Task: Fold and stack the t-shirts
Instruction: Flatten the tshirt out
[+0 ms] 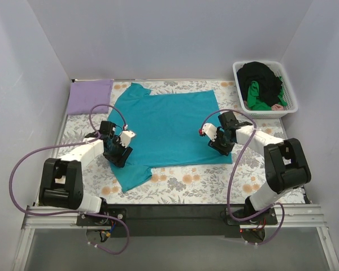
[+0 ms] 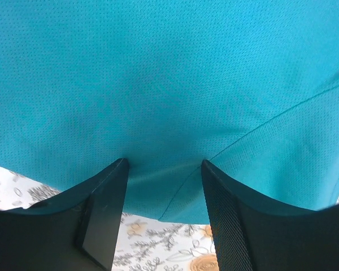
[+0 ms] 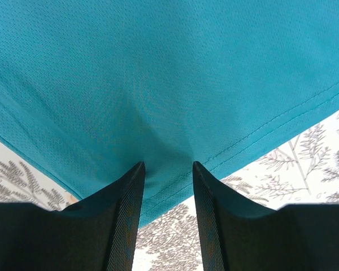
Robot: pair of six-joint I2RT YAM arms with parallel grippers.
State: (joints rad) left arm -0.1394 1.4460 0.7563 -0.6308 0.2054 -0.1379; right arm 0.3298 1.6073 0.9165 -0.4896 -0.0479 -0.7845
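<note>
Top external: your lavender t-shirt (image 1: 89, 96) folded; teal t-shirt (image 1: 169, 127) spread flat; black t-shirt (image 1: 261, 76), green t-shirt (image 1: 257, 97) in basket (image 1: 291, 94); left gripper (image 1: 118, 157), right gripper (image 1: 220, 148) apart on teal.

Plain white walls (image 1: 169, 39) enclose the scene at the back and on both sides, evenly and softly lit. Grey-and-orange floral table cloth (image 1: 181, 183) below; white slatted plastic basket (image 1: 291, 93) at its far right corner; aluminium rail (image 1: 45, 219) and black base plate (image 1: 175, 212) along the near edge
</note>
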